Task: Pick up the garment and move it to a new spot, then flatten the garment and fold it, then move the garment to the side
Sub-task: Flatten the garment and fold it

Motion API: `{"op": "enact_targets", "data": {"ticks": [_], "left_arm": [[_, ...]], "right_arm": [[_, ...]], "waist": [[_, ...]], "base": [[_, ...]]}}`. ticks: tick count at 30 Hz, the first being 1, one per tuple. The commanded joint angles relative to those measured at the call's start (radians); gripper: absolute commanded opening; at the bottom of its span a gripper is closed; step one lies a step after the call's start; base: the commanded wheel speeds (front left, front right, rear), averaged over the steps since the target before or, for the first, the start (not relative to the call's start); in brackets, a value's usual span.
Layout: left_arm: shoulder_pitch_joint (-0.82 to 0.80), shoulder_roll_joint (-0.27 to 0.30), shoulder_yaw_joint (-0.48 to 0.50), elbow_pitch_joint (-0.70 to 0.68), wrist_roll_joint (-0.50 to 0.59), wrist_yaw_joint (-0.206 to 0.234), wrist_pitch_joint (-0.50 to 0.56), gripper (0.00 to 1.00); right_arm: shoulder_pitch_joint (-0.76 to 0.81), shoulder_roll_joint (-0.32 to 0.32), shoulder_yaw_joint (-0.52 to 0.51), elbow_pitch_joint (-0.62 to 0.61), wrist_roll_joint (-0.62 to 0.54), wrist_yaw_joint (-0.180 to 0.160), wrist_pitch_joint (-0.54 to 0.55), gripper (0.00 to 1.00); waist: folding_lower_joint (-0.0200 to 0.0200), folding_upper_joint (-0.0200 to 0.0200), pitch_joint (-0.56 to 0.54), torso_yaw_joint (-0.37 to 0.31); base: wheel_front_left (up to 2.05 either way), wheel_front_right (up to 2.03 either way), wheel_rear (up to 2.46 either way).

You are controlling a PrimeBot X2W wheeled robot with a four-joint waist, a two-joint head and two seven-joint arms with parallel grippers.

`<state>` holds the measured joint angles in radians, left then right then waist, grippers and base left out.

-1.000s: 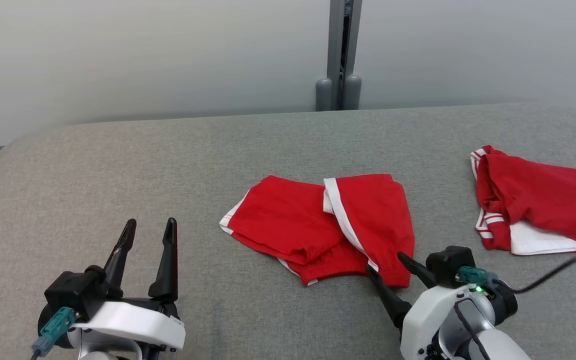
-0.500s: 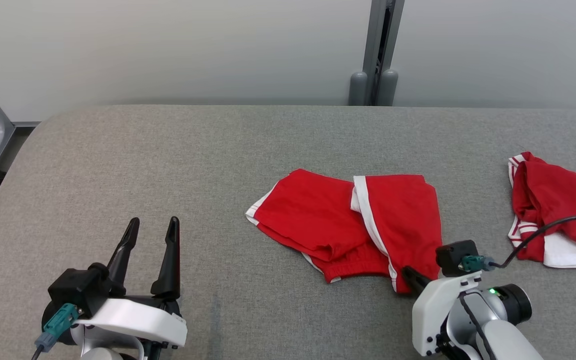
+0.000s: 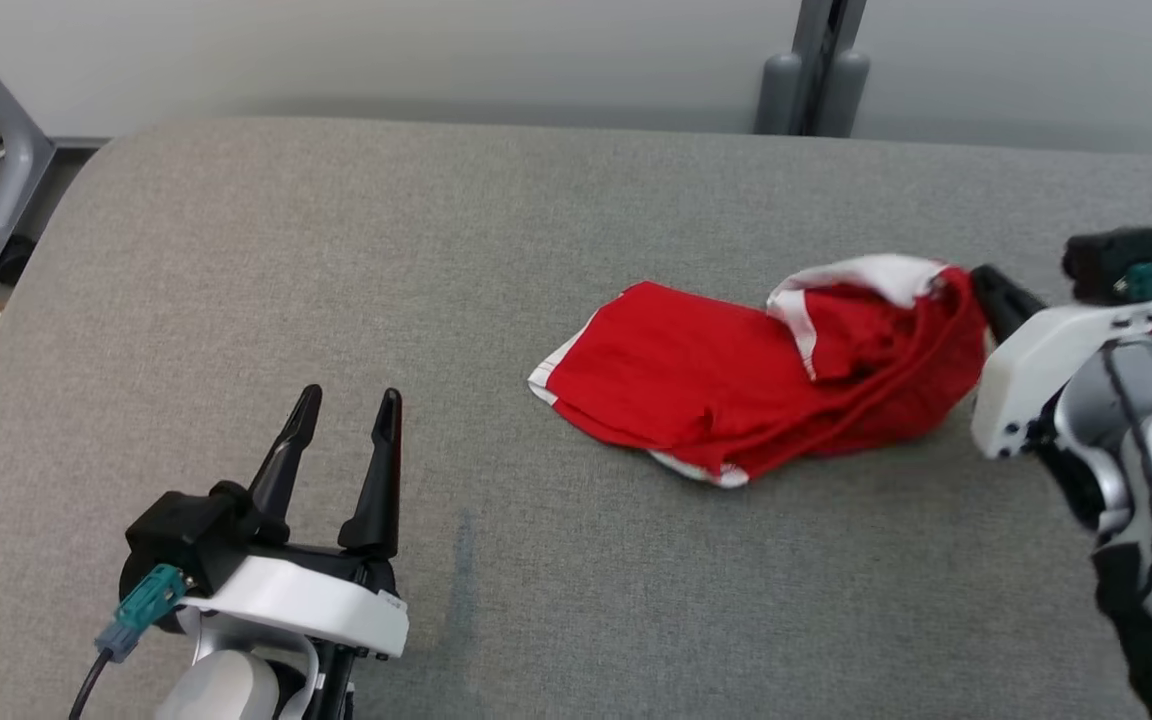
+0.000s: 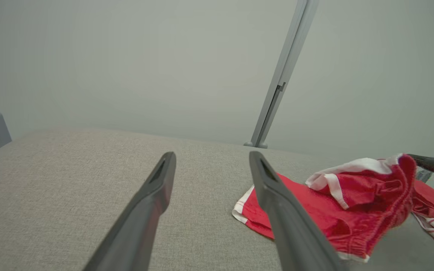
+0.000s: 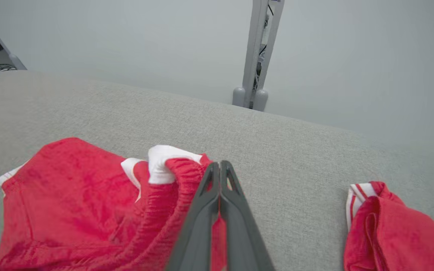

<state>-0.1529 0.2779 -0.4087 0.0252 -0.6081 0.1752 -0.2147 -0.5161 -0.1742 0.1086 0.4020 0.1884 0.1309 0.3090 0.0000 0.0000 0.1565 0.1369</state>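
Grey surface [image 3: 236, 300] carries the garment [image 3: 696, 390] at centre-right. Since a second ago the right tool [image 3: 984, 283] has gone from apart to clamped on the waistband edge, lifting it; the rest lies flat. Pick-up has begun. The left tool [image 3: 351, 400] stands apart, idle.

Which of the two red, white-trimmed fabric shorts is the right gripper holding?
The bunched red shorts pinched in the shut right gripper; the other red shorts lie apart, untouched.
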Motion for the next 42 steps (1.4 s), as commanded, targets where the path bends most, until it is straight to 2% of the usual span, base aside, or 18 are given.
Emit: {"op": "enact_targets", "data": {"ticks": [1,10,14,15,16,17,24,32,36,42], "left_arm": [[-0.023,0.0,-0.002,0.003,0.004,-0.007,-0.005,1.0],[-0.097,-0.031,-0.026,0.038,0.013,-0.042,-0.018,1.0],[-0.112,-0.037,-0.031,0.053,0.017,-0.047,-0.022,1.0],[-0.113,-0.038,-0.032,0.057,0.017,-0.05,-0.023,1.0],[-0.115,-0.038,-0.033,0.061,0.017,-0.049,-0.023,1.0],[-0.117,-0.039,-0.033,0.064,0.017,-0.049,-0.024,1.0],[-0.1,-0.032,-0.035,0.078,0.016,-0.045,-0.023,1.0],[-0.053,-0.02,-0.035,0.075,0.003,-0.025,-0.015,1.0],[-0.033,-0.017,-0.04,0.057,0.002,-0.016,-0.004,1.0],[-0.042,-0.026,-0.047,0.044,-0.006,-0.017,-0.002,1.0]], "right_arm": [[-0.034,-0.022,-0.011,0.012,0.006,0.0,0.006,0.0],[-0.252,-0.147,-0.073,0.184,0.03,0.0,-0.063,0.0],[-0.309,-0.171,-0.107,0.282,0.013,0.0,-0.138,0.0],[-0.318,-0.173,-0.113,0.309,0.004,0.0,-0.151,0.25],[-0.327,-0.172,-0.117,0.339,-0.003,0.0,-0.162,0.9],[-0.336,-0.168,-0.122,0.366,-0.007,0.0,-0.176,1.0],[-0.331,-0.11,-0.105,0.471,0.004,0.0,-0.301,1.0],[-0.219,-0.053,-0.022,0.42,0.081,0.0,-0.432,1.0],[-0.152,-0.036,0.102,0.326,0.164,0.0,-0.424,1.0],[-0.186,-0.046,0.24,0.255,0.284,0.0,-0.332,1.0]], "waist": [[0.0,0.0,0.052,0.035],[0.0,0.0,0.15,0.09],[0.0,0.0,0.162,0.098],[0.0,0.0,0.163,0.099],[0.0,0.0,0.162,0.098],[0.0,0.0,0.159,0.097],[0.0,0.0,0.096,0.063],[0.0,0.0,-0.008,0.005],[0.0,0.0,-0.034,-0.004],[0.0,0.0,-0.011,0.047]], "base": [[0.0,0.0,0.0],[0.0,0.0,0.0],[0.0,0.0,0.0],[0.0,0.0,0.0],[0.0,0.0,0.0],[0.0,0.0,0.0],[0.0,0.0,0.0],[0.0,0.0,0.0],[0.0,0.0,0.0],[0.0,0.0,0.0]]}}
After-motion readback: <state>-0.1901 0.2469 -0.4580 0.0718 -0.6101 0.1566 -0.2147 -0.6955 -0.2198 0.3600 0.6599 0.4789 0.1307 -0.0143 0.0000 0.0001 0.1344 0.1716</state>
